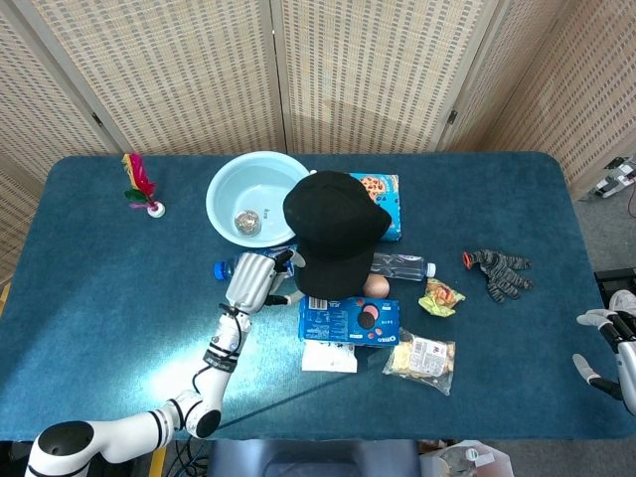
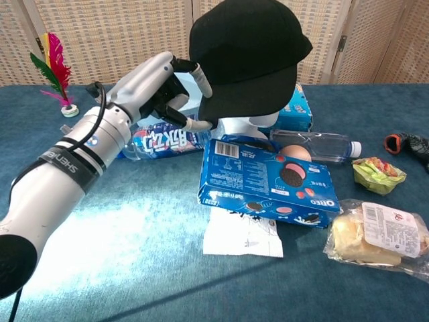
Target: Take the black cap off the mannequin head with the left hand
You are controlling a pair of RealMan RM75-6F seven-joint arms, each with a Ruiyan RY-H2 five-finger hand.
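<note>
Left hand (image 2: 164, 84) pinches black cap (image 2: 248, 57) by the brim, 9 o'clock side; cap raised, white mannequin head (image 2: 244, 125) showing just below, table centre. Judgement: lift straight up until brim clears head, grip firm, then swing toward 9 o'clock. Right hand (image 1: 611, 353) at 3 o'clock table edge, fingers apart, holding nothing.

Count: one cap, one basin (image 1: 253, 199), two bottles, one Oreo box (image 2: 268, 181).

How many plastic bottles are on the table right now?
2. One blue-label bottle lies under the left hand, left of the Oreo box; one clear bottle lies right of the mannequin's base. Others may be hidden behind the cap.
</note>
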